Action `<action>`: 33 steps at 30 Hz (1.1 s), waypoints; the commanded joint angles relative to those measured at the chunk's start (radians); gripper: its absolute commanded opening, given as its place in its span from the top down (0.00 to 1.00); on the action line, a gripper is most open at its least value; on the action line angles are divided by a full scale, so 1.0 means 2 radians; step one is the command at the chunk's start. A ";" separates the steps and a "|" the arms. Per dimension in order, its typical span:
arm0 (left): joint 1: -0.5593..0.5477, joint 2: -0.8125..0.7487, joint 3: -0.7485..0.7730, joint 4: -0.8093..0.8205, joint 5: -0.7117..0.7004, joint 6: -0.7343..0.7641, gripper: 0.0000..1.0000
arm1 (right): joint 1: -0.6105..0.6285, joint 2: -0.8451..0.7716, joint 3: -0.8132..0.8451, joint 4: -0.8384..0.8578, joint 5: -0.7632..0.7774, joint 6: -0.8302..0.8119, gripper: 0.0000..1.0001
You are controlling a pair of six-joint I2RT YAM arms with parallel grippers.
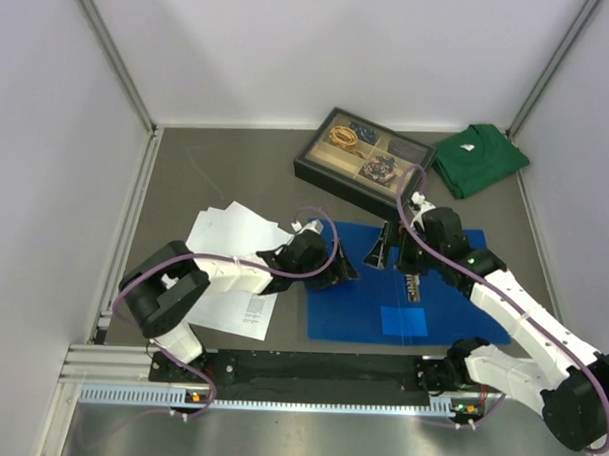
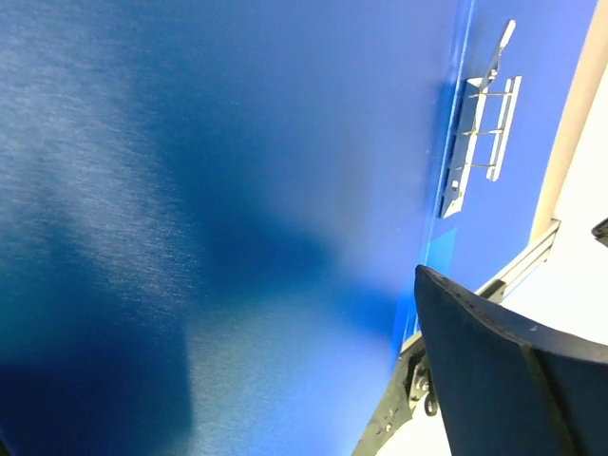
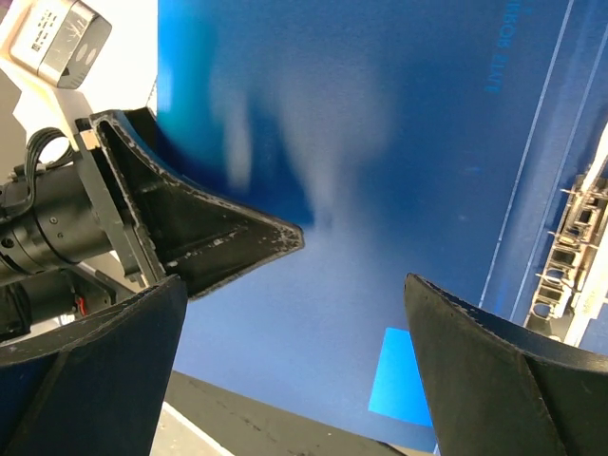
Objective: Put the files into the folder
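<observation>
Files [image 1: 229, 235] lie fanned on the table [image 1: 236, 176], just left of the open folder [image 1: 352, 310]. Left gripper [image 1: 335, 269] sits at the folder's left edge, its fingers spread. Right gripper [image 1: 392, 253] hangs over the folder, fingers spread wide.

The folder [image 1: 362, 310] is bright blue with a lighter blue rectangle [image 1: 403, 321]. The files [image 1: 234, 236] are white with black print. The surface [image 1: 237, 166] is dark grey. The shirt [image 1: 479, 157] is green. The tray [image 1: 331, 182] frame is black. The fingers [image 3: 475, 370] are matte black.
</observation>
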 commanded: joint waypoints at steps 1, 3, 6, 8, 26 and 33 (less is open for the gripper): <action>-0.002 -0.012 0.023 -0.041 -0.039 0.022 0.04 | 0.017 0.005 0.019 0.031 0.006 0.007 0.05; 0.003 -0.042 0.032 -0.104 -0.064 0.055 0.02 | 0.023 0.009 0.021 0.034 0.021 0.012 0.05; 0.023 -0.088 0.046 -0.205 -0.089 0.100 0.02 | 0.039 0.016 0.023 0.041 0.048 0.042 0.04; 0.049 -0.134 0.045 -0.247 -0.093 0.132 0.02 | 0.055 0.023 0.029 0.054 0.068 0.070 0.04; 0.461 -0.167 0.044 -0.246 0.059 0.219 0.08 | 0.239 0.417 0.272 0.241 0.153 0.217 0.31; 0.484 -0.103 0.056 -0.261 0.105 0.218 0.06 | 0.240 0.497 0.281 0.280 0.147 0.221 0.28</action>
